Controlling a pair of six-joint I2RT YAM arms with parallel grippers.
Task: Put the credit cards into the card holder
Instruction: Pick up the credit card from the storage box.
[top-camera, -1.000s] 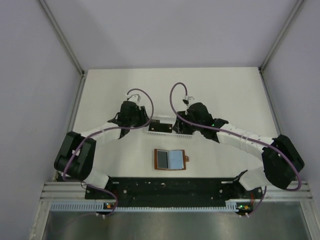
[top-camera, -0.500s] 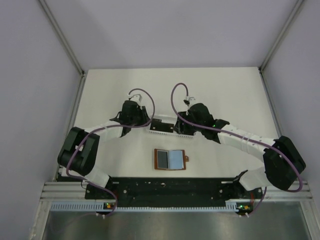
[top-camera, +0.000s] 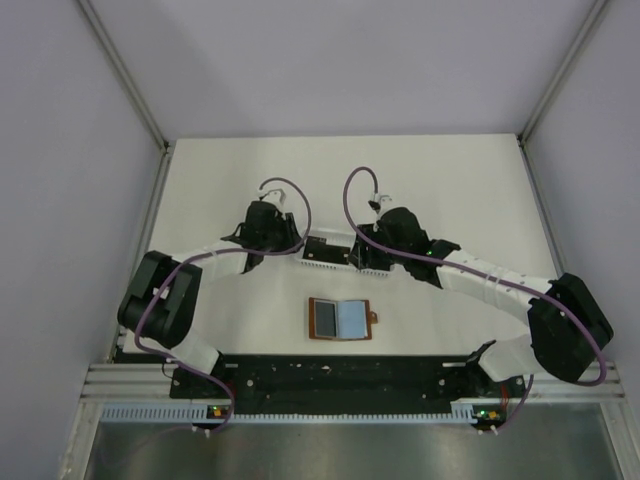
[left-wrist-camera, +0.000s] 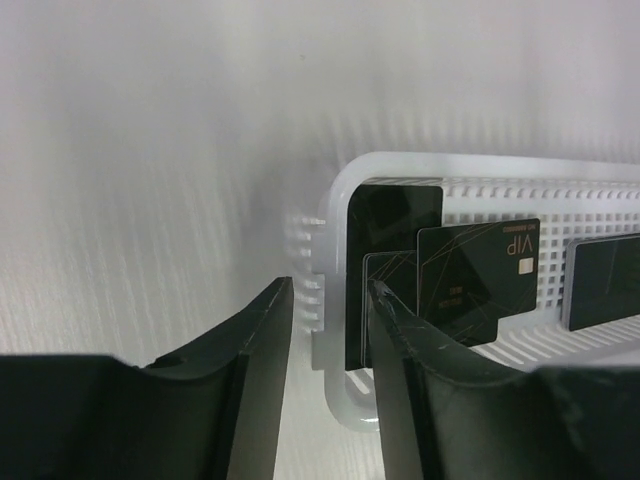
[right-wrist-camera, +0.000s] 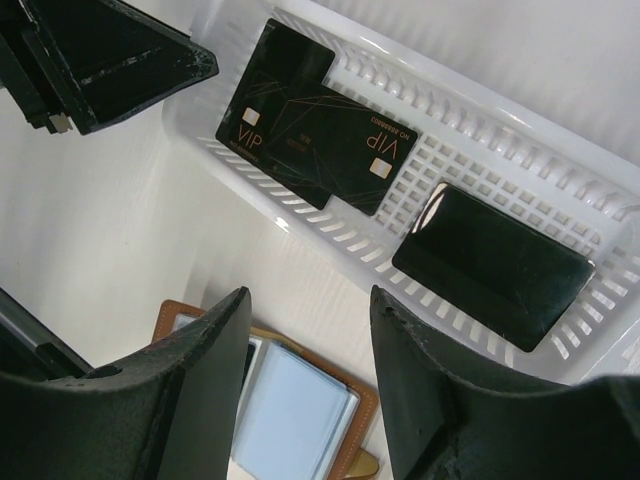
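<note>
The brown card holder (top-camera: 340, 319) lies open near the table's front, with one dark half and one bluish half; it also shows in the right wrist view (right-wrist-camera: 300, 420). Several black credit cards lie in a white slotted basket (top-camera: 320, 262): two overlapping VIP cards (right-wrist-camera: 310, 130) and a plain one (right-wrist-camera: 490, 265). My left gripper (left-wrist-camera: 330, 288) is open and straddles the basket's left end wall (left-wrist-camera: 335, 250), with one finger (left-wrist-camera: 400, 370) inside by the cards (left-wrist-camera: 475, 275). My right gripper (right-wrist-camera: 310, 296) is open and empty above the table, between the basket and the card holder.
The basket (right-wrist-camera: 470, 140) sits mid-table between both grippers. The left gripper's dark body (right-wrist-camera: 110, 60) is close at the basket's left end. Grey walls enclose the white table (top-camera: 450, 180) on three sides.
My left arm has shifted a little to the right, bringing its gripper closer onto the basket's left end. My right arm has barely moved. The card holder has not moved.
</note>
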